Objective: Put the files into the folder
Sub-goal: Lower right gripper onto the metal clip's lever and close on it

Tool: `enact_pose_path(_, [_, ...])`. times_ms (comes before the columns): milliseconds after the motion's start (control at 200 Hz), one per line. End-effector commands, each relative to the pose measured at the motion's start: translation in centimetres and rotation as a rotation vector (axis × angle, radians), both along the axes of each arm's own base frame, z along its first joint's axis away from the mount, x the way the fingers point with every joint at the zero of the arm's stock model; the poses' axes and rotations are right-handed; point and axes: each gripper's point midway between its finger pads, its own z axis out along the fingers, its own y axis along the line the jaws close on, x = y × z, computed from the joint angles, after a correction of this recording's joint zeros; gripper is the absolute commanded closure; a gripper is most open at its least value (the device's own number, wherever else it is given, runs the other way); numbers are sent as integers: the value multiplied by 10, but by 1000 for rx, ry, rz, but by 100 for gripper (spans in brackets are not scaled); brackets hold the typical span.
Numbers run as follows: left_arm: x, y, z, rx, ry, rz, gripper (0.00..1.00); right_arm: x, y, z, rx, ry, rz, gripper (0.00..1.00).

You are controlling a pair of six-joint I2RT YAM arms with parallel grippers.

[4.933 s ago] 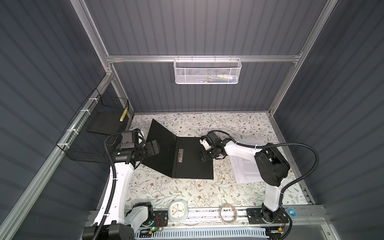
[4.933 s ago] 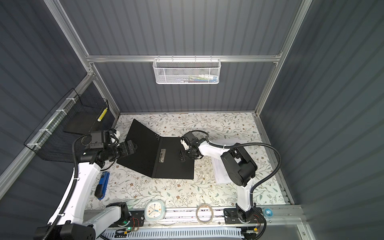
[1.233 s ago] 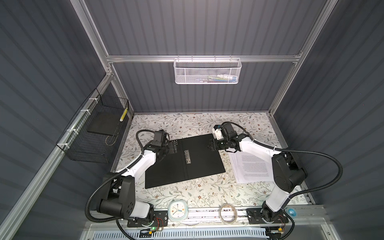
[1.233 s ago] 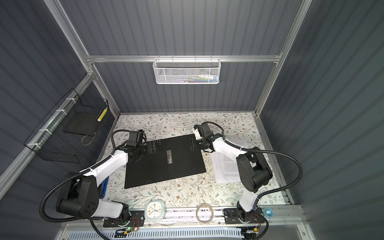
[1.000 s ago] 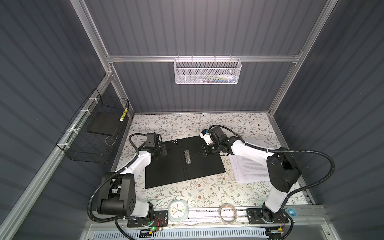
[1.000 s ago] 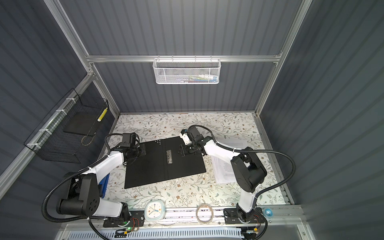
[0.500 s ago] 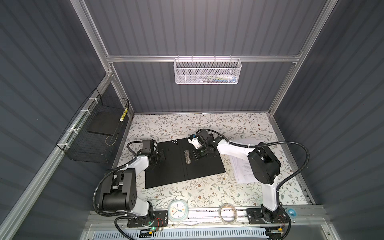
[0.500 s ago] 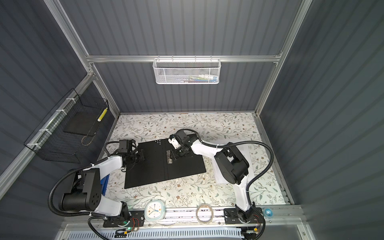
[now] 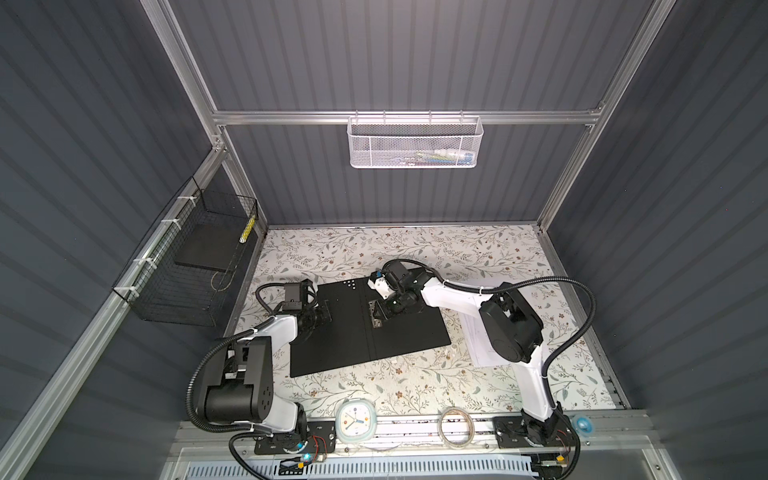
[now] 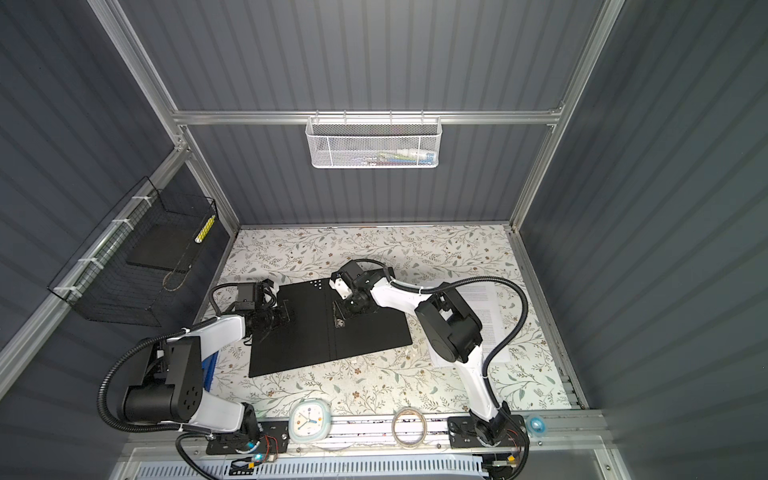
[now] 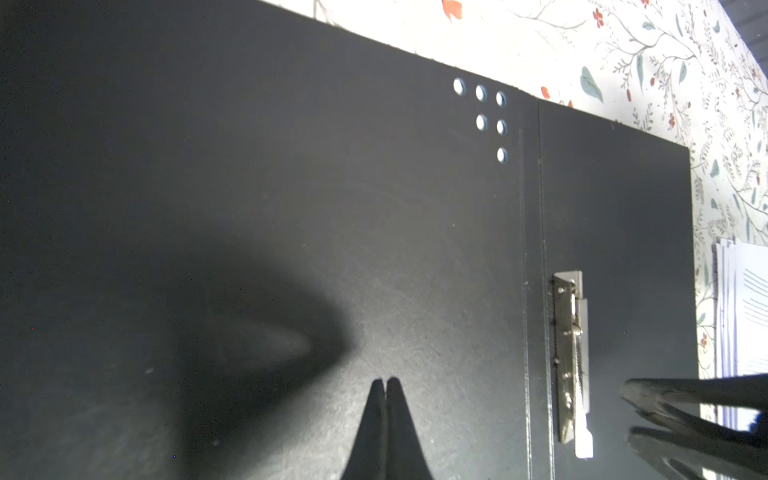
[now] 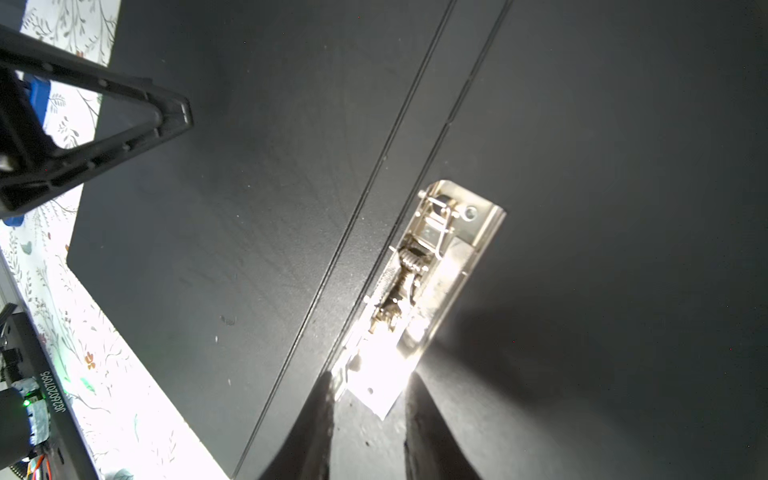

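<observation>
The folder (image 9: 332,345) lies opened flat, black inner faces up, on the floral surface (image 9: 374,249). The files (image 10: 488,316) lie just beside its right edge, partly under the right arm. The right hand (image 12: 370,384) straddles one end of the metal clip (image 12: 432,266) by the spine; whether it grips cannot be told. The left hand (image 11: 386,380) is closed and empty over the left cover.

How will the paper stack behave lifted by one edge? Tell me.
The files look thin and loose, so probably floppy, drooping from a one-edge grip. Their edges appear slightly fanned, so sheets may slide apart. Lying flat on the table, they seem hard to get under.
</observation>
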Motion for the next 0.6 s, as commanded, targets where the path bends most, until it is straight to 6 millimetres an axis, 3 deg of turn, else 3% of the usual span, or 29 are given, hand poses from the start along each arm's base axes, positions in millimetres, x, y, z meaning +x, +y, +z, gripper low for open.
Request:
enact_pose_path(0, [-12,-11,-4,-65,27,-15,100,-7,4,-4,-28,9,29,71])
enact_pose_path(330, [-29,-11,-18,-85,28,4,100,-10,3,-10,-59,2,38,79])
enact_pose_path(595, [-28,-3,-28,-44,61,35,100,-10,1,-12,-71,-8,29,83])
